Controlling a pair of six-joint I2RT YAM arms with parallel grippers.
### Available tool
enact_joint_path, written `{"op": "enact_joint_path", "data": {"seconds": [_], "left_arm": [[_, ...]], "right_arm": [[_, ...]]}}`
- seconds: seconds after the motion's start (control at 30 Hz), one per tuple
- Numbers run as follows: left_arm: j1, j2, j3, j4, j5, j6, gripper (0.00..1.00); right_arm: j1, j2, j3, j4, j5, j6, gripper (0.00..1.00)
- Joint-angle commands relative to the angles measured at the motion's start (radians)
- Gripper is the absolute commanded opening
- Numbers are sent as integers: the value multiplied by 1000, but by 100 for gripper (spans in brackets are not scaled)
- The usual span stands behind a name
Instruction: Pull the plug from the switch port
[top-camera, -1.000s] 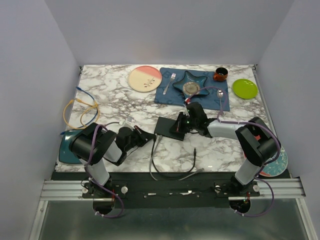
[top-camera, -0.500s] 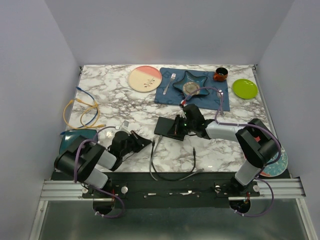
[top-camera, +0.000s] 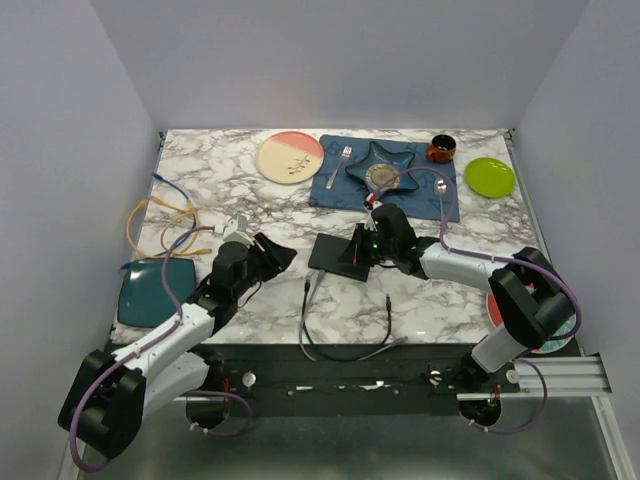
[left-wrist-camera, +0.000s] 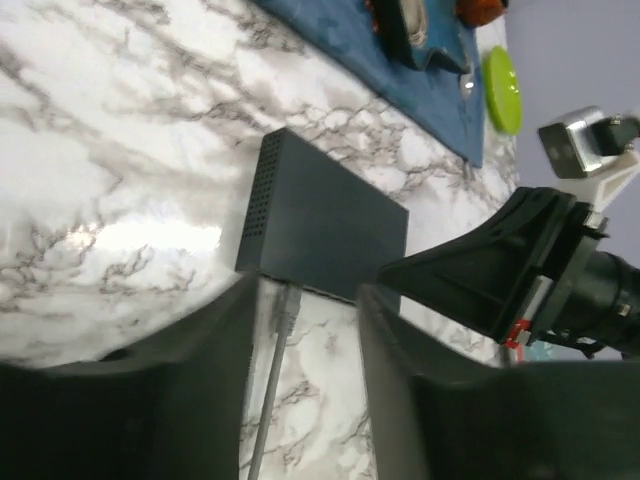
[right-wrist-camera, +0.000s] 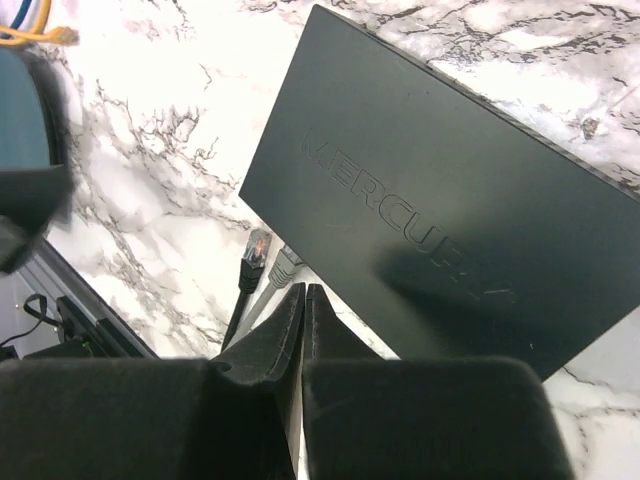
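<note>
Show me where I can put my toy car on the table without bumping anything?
Bare marble lies at the back left, between the pink plate and the yellow and blue cables, and at the right, between the green plate and the right arm. It is crowded around the switch, with the left gripper, right gripper and grey cable.

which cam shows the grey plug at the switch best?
Left wrist: the grey plug sits between its open fingers, at the switch edge. Right wrist shows it partly behind shut fingers; top external shows it tiny.
</note>
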Motion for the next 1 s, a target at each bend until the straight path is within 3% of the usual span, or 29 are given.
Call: {"op": "enact_joint_path", "data": {"seconds": [0.0,0.1,0.33,0.63,0.7,0.83,0.97], "left_arm": [[-31,56,-49,-139,-47,16,65],[-99,86,-61,-108,-73,5,68],[-312,215,20,-194,-285,9,72],[-387,398,178,-395,-474,6,70],[-394,384,175,-406,-506,-15,69],[-404,173,117,-404,-578,-41,68],[-430,51,134,-352,-548,75,68]], "right_arm": [[-3,-33,-23,-42,48,-32,11],[-3,-33,-24,-47,58,-38,12],[-3,-20,-18,-53,68,-42,13],[-3,-45,-40,-62,85,-48,13],[-3,-54,-46,-65,88,-51,13],[-3,-89,-63,-77,126,-59,13],[-4,-160,-81,-97,206,-50,13]]}}
